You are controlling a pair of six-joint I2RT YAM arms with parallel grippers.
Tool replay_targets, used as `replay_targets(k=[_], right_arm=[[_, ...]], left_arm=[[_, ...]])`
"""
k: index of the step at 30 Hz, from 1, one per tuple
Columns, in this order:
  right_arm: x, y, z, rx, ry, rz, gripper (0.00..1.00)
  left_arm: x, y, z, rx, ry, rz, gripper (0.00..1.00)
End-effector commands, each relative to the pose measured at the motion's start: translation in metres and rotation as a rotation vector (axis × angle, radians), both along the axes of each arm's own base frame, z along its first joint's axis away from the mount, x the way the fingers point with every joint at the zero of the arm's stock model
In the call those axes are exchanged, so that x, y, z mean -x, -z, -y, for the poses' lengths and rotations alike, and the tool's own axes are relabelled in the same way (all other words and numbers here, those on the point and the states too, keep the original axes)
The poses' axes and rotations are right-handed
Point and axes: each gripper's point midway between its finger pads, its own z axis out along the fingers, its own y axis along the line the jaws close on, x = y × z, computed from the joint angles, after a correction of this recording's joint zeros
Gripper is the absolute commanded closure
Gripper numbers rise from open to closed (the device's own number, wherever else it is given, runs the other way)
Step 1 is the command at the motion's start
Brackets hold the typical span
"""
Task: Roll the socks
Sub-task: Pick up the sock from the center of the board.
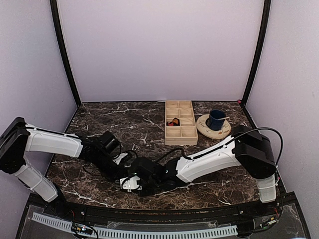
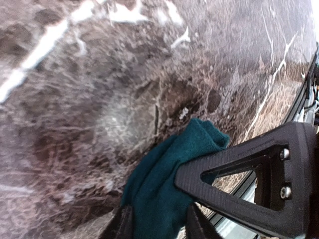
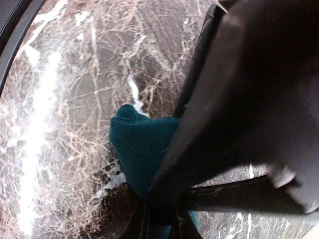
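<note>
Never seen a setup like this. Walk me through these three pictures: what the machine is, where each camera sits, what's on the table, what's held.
These are two robot arms bolted at the near edge of a marble table, each ending in a two-finger pincer. The wide picture looks down from above: left arm, right arm, tips meeting near the front. Farther back stand a wooden tray and a mug on a plate. The two close-ups come from cameras on the wrists. Both show one teal sock: the right pincer pinches it; it also lies between the fingers of the left pincer, grip unclear.
</note>
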Motion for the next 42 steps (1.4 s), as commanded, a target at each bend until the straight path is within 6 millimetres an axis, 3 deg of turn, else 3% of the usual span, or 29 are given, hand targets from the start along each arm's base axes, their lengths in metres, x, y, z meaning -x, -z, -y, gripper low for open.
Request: replay_targets(k=[1, 5, 14, 22, 27, 35, 42], right_arm=[[0.026, 0.079, 0.076, 0.310, 0.029, -0.160, 1.00], [0.023, 0.074, 0.081, 0.309, 0.070, -0.173, 1.00], [0.013, 0.054, 0.085, 0.276, 0.187, -0.215, 1.00], [0.007, 0.028, 0.082, 0.244, 0.278, -0.291, 1.00], [-0.009, 0.003, 0.076, 0.168, 0.360, -0.320, 1.00], [-0.052, -0.050, 0.064, 0.042, 0.471, -0.315, 1.00], [-0.119, -0.111, 0.066, -0.097, 0.603, -0.250, 1.00]], left_arm=[[-0.030, -0.009, -0.022, -0.097, -0.111, 0.141, 0.71], [-0.042, -0.021, -0.034, -0.117, -0.176, 0.214, 0.81], [-0.062, -0.050, -0.055, -0.140, -0.290, 0.369, 0.79], [-0.071, -0.073, -0.057, -0.063, -0.355, 0.476, 0.80], [-0.072, -0.077, -0.056, -0.028, -0.363, 0.505, 0.81], [-0.078, -0.081, -0.048, -0.001, -0.347, 0.527, 0.82], [-0.084, -0.083, -0.044, 0.006, -0.337, 0.546, 0.83]])
